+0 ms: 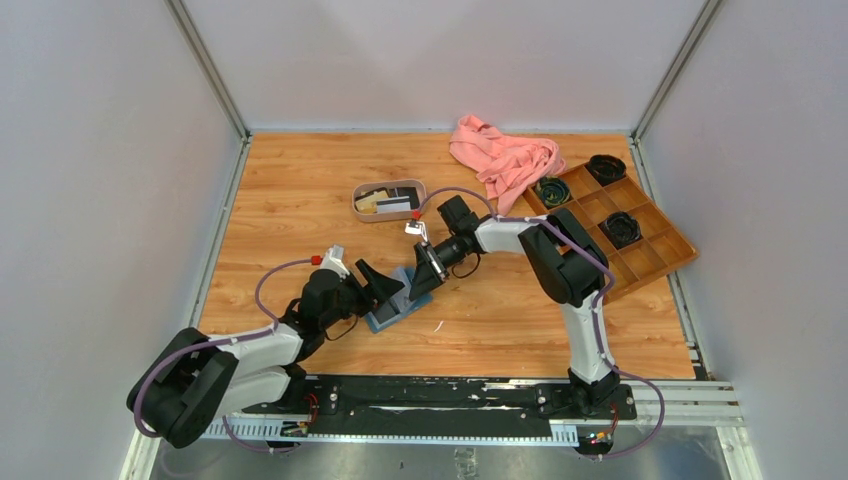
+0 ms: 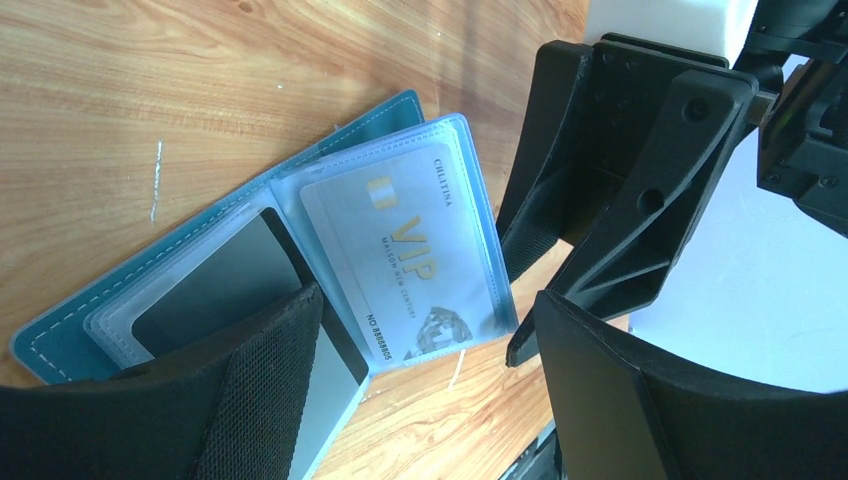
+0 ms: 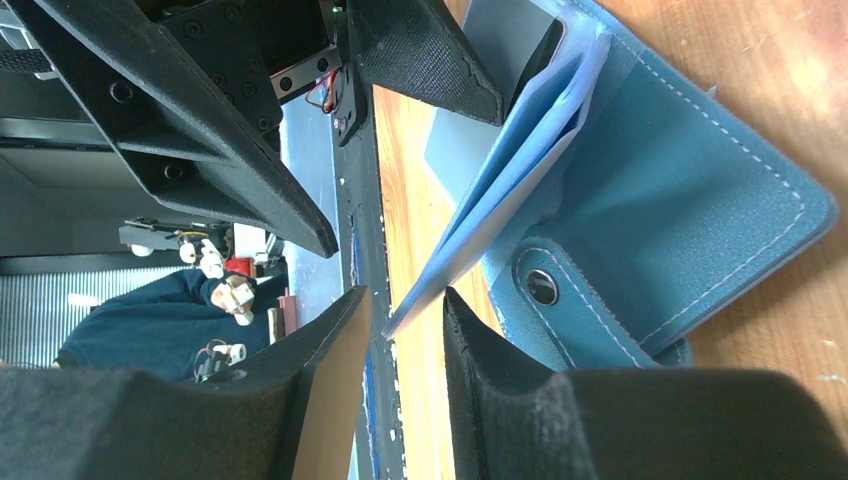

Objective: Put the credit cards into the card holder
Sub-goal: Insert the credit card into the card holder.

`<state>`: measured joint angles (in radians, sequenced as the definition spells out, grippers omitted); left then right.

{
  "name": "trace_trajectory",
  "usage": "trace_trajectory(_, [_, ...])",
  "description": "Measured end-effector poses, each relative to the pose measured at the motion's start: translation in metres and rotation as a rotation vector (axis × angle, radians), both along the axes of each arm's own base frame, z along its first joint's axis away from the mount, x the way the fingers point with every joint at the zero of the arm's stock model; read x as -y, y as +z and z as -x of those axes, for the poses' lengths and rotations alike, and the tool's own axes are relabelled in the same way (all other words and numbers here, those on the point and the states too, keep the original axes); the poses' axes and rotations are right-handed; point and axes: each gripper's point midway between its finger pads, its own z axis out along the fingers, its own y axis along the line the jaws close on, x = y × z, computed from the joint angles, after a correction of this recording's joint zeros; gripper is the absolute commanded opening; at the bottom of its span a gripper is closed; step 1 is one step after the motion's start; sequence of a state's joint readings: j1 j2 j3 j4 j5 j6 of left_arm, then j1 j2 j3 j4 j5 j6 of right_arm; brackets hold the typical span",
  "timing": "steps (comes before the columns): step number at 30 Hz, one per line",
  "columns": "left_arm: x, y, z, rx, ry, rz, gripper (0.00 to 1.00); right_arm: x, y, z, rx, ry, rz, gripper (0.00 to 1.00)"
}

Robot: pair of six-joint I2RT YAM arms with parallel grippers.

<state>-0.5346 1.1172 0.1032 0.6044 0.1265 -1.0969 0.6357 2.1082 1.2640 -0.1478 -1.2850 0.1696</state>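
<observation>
Currently my left jaws gape wide, one finger (image 2: pixel 230 400) on the open card holder (image 2: pixel 55 345); my right jaws straddle its sleeve (image 3: pixel 510 160), narrowly apart.

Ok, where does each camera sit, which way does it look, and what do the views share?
Top external: above and behind the bases, looking down on the table; both arms show, left gripper and right gripper meet at the card holder.
Left wrist: on the left arm, looking down past its own fingers at the opened holder's sleeved credit cards; the right gripper stands opposite.
Right wrist: on the right arm, facing the holder's snap button past its own fingers; left fingers above.
Shared: every view shows the holder.
</observation>
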Motion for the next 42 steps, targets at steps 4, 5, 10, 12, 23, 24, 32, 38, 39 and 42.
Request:
trace_trajectory(4, [-0.001,-0.001,0.001,0.001,-0.001,-0.003,0.79,0.0,0.0,0.0,-0.011,0.0,0.001,0.38])
trace_trajectory(5, [-0.001,-0.002,0.001,-0.001,-0.001,-0.004,0.79,0.0,0.0,0.0,-0.013,0.0,0.0,0.38])
trace_trajectory(10, [-0.002,-0.004,0.003,-0.006,0.003,-0.008,0.79,-0.001,0.001,0.0,-0.02,-0.004,-0.001,0.39])
trace_trajectory(12, [-0.002,-0.004,0.003,-0.006,0.003,-0.008,0.78,-0.002,0.0,-0.001,-0.027,-0.006,0.002,0.39])
trace_trajectory(23, [-0.003,-0.005,0.002,-0.004,0.004,-0.012,0.8,-0.002,-0.006,0.0,-0.071,-0.013,0.019,0.4])
trace_trajectory(24, [-0.003,-0.005,0.002,-0.005,0.005,-0.013,0.81,-0.003,-0.006,0.0,-0.071,-0.011,0.014,0.4])
trace_trajectory(32, [-0.002,-0.006,0.0,-0.003,0.003,-0.014,0.81,-0.003,-0.003,0.0,-0.081,-0.01,0.006,0.4])
trace_trajectory(38, [-0.001,-0.006,-0.001,0.001,0.003,-0.011,0.81,-0.007,0.004,-0.003,-0.091,-0.012,-0.018,0.38])
trace_trajectory(39, [-0.001,-0.006,-0.001,0.001,0.003,-0.012,0.81,-0.008,0.005,-0.004,-0.091,-0.012,-0.022,0.37])
trace_trajectory(42, [0.0,-0.007,-0.003,-0.003,0.003,-0.012,0.8,-0.009,0.006,-0.005,-0.091,-0.014,-0.027,0.35])
